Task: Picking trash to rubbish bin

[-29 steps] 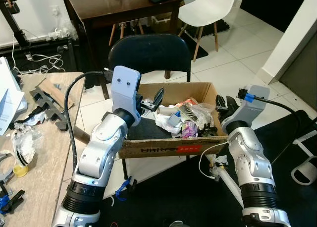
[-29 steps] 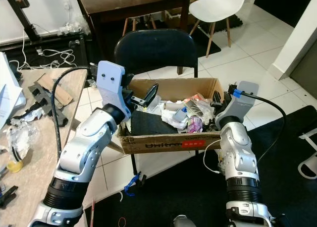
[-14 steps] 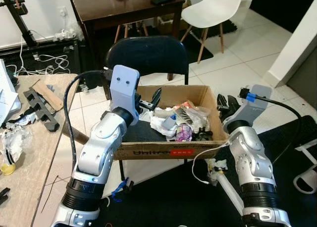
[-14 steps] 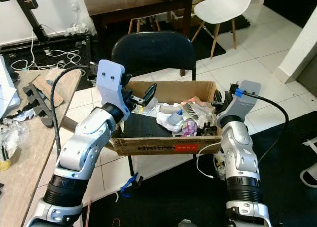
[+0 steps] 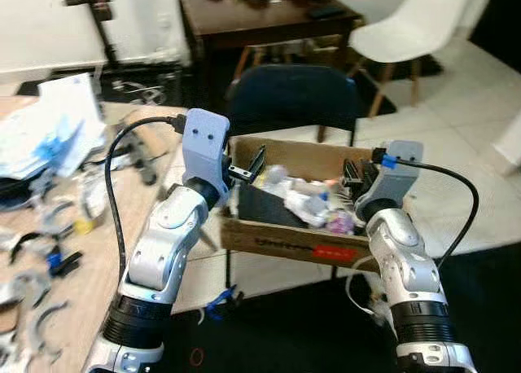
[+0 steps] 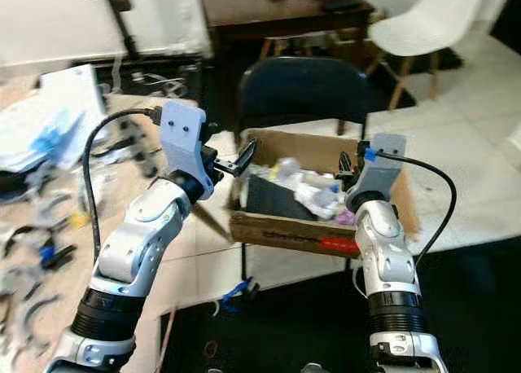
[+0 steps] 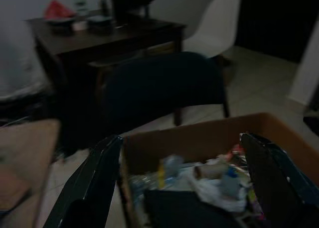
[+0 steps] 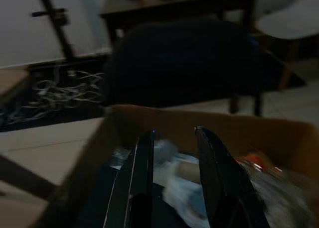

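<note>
Low in the frame, both silver arms reach toward the cardboard box (image 5: 281,243) at centre; the left end effector (image 5: 254,166) is spread wide at its far-left corner, the right end effector (image 5: 355,174) released narrowly over crumpled trash (image 5: 313,206) inside, before a dark chair (image 5: 293,96).

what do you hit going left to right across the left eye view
white papers on the wooden table → left gripper → cardboard box of trash → right gripper → white chair
</note>
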{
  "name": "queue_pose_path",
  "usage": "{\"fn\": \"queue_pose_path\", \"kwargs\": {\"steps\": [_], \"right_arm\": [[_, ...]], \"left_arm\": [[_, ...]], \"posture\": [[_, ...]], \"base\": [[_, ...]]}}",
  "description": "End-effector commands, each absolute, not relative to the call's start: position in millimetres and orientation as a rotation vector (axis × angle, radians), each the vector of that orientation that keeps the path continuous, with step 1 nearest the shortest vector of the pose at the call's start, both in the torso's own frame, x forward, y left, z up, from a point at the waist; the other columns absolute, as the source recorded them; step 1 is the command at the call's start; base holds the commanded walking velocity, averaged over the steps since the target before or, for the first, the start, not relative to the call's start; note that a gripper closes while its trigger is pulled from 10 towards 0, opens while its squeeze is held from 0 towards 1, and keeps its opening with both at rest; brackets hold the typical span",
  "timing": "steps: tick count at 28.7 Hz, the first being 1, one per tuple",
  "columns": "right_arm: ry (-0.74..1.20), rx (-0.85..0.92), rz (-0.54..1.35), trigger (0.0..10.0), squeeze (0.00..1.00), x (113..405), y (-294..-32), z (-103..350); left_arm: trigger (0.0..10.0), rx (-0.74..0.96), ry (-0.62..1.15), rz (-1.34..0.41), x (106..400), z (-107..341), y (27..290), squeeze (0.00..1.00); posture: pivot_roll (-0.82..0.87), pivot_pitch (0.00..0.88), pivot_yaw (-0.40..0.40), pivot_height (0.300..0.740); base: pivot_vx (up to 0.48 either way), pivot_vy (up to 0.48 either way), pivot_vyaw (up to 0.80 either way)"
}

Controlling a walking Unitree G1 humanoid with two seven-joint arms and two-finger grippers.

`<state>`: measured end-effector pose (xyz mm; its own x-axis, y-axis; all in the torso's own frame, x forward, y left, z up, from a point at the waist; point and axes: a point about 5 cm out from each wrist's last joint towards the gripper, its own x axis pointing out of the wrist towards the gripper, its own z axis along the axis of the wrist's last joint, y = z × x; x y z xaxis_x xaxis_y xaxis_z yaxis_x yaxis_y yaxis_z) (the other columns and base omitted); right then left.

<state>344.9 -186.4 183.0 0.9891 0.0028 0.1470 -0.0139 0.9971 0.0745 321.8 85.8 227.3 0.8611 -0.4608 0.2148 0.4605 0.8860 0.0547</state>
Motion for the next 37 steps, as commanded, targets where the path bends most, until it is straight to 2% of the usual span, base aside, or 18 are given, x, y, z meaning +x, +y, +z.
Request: {"fn": "queue_pose_path", "kwargs": {"steps": [1, 10, 37], "right_arm": [[-0.17, 0.07, 0.014, 10.0, 0.0, 343, -186, 187], [-0.207, 0.071, 0.042, 10.0, 0.0, 343, -176, 194], [-0.212, 0.067, 0.054, 10.0, 0.0, 343, -174, 197]], "left_arm": [[10.0, -0.033, -0.254, -0.49, 319, 230, 85, 0.0], [10.0, -0.088, -0.309, -0.464, 319, 240, 89, 0.0], [10.0, -0.1, -0.287, -0.476, 319, 236, 87, 0.0]], "posture": [[0.0, 0.145, 0.02, 0.74], [0.0, 0.145, 0.02, 0.74], [0.0, 0.145, 0.016, 0.74]], "base": [[0.0, 0.0, 0.8], [0.0, 0.0, 0.8], [0.0, 0.0, 0.8]]}}
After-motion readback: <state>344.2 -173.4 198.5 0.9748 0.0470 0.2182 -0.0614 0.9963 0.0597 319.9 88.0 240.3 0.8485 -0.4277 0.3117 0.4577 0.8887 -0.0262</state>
